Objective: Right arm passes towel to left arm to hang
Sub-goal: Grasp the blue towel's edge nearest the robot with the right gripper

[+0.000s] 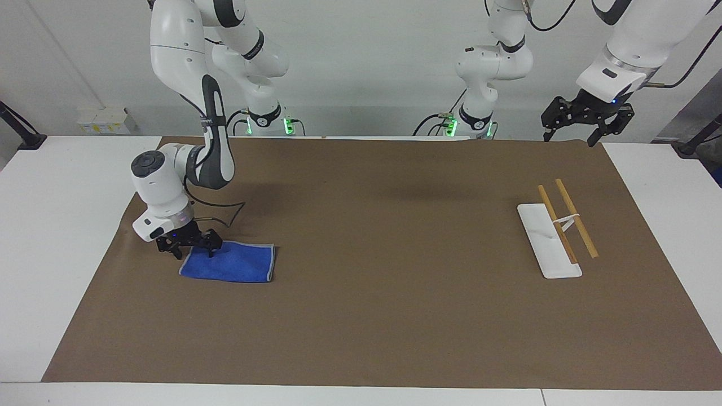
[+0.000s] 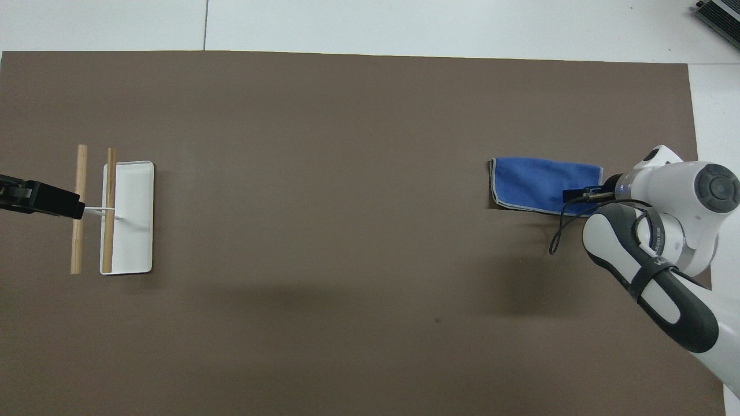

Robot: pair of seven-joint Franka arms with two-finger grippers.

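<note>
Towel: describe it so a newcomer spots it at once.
On the brown mat, look toward the right arm's end, under the right hand. The towel lies flat there, bright blue with pale grey edging, the only cloth; the white rack stands at the left arm's end.

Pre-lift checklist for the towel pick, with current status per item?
1. Right gripper down at the towel, on its end toward the right arm's end of the table: ok.
2. Right gripper closed on the cloth: not yet; jaws are still wide open, just starting to close.
3. Towel flat on the brown mat, not yet lifted: ok.
4. Left gripper open, waiting in the air near its own base: ok.
5. Rack upright, both wooden rods bare: ok.
6. Mat between towel and rack free of obstacles: ok.
</note>
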